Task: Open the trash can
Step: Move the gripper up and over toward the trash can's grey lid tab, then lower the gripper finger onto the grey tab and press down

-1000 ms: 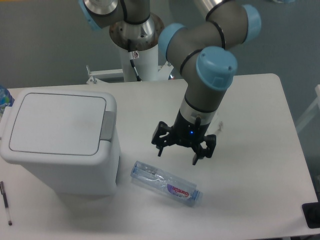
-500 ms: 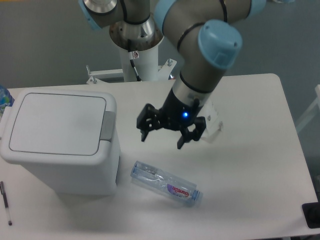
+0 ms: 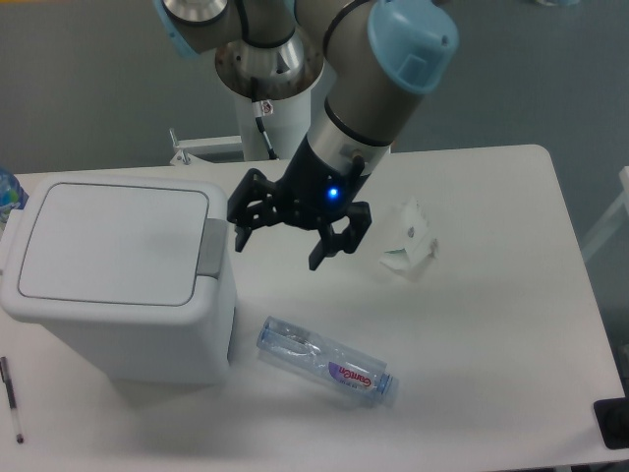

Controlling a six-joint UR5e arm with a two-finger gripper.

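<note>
The grey UR5e arm with pale blue joint caps (image 3: 366, 93) reaches down from the top of the view, its forearm slanting toward the lower left so that the wrist leans over the white table (image 3: 491, 324). At its end the black two-finger gripper (image 3: 278, 246) hangs above the tabletop with its 2 fingers (image 3: 324, 251) spread apart and nothing between them; a small blue light glows on its body. The left fingertip sits just beside the right edge of the large boxy white plastic trash can (image 3: 118, 275), near the grey push-latch (image 3: 212, 246), though contact cannot be told from this view. The trash can stands on the left part of the table with its flat lid (image 3: 113, 241) down. A clear plastic bottle with a pink label (image 3: 326, 361) lies on its side below the gripper, and a crumpled white paper piece (image 3: 408, 241) rests to the right of it.
</note>
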